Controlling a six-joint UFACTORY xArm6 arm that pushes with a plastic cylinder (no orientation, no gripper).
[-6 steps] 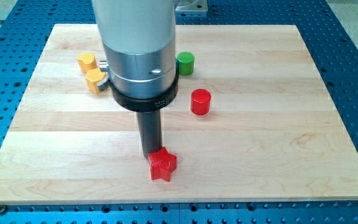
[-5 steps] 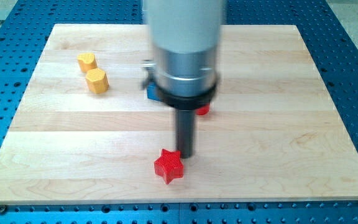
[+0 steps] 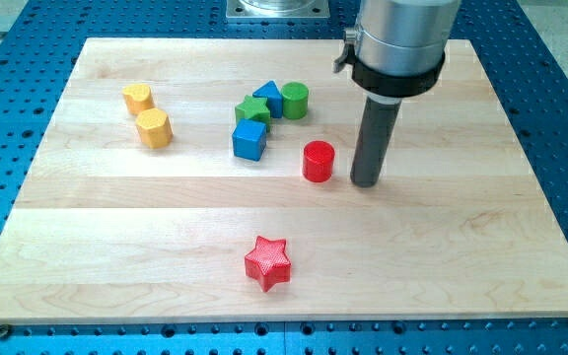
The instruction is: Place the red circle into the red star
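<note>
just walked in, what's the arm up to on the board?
The arm is beside the red circle, away from the red star, which sits alone near the view's bottom. My tip is down on the wooden board, just to the view's right of the red circle, with a narrow gap showing. The two red blocks are well apart. Two yellow blocks and a blue and green cluster sit up top, untouched.
</note>
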